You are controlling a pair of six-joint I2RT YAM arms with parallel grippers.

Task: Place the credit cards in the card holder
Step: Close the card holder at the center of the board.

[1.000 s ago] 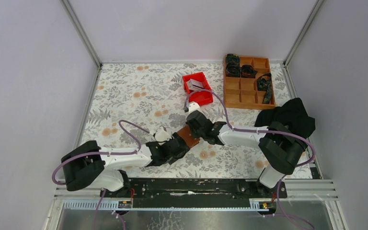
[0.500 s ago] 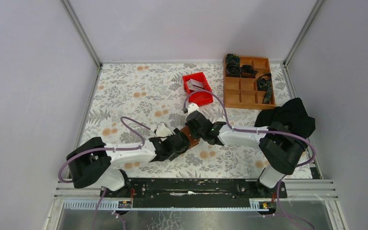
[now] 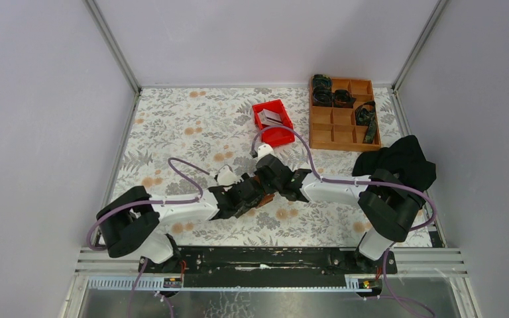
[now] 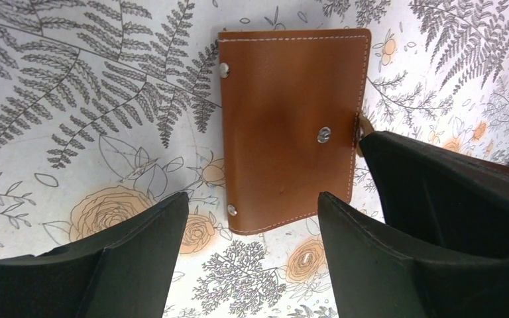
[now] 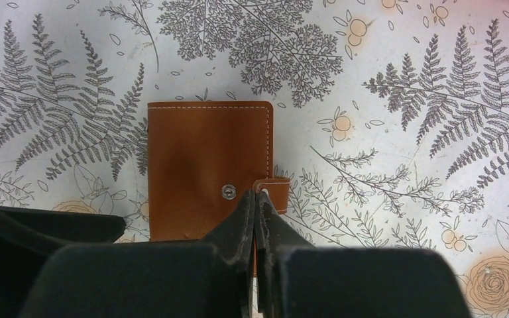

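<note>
Left claw (image 4: 252, 202) stands wide apart, its fingers either side of the near end of the closed wallet (image 4: 285, 119). Right claw (image 5: 255, 202) is pressed together, tips at the wallet's snap tab (image 5: 275, 189); whether it pinches the tab is unclear. The wallet lies flat on the cloth (image 5: 404, 99). Grey cards (image 3: 272, 117) sit in the red bin (image 3: 280, 136), well apart.
</note>
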